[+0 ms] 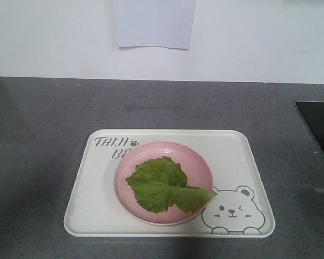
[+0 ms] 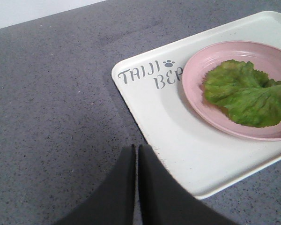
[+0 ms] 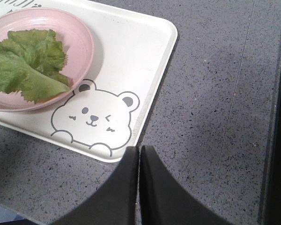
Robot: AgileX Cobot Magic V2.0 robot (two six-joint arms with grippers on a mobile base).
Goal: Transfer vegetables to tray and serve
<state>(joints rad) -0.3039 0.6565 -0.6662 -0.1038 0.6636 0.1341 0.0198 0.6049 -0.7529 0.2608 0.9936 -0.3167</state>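
The vegetables, one crinkly green lettuce leaf [image 1: 164,185] [image 2: 246,93] [image 3: 28,63], lie flat in a round pink plate [image 1: 197,162] [image 2: 196,70] [image 3: 82,42]. That plate stands on the cream tray [image 1: 97,205] [image 2: 159,117] [image 3: 140,51] with grey lettering and a bear face. My left gripper [image 2: 136,146] is shut and holds nothing, just off the tray's near left edge. My right gripper [image 3: 140,147] is also shut and holds nothing, by the tray's near right corner. Only the left gripper shows in the front view.
The tray rests on a dark grey speckled counter [image 1: 43,124]. A black panel [image 1: 319,127] [image 3: 278,140] lies at the counter's right edge. A white wall with a sheet of paper [image 1: 154,24] stands behind.
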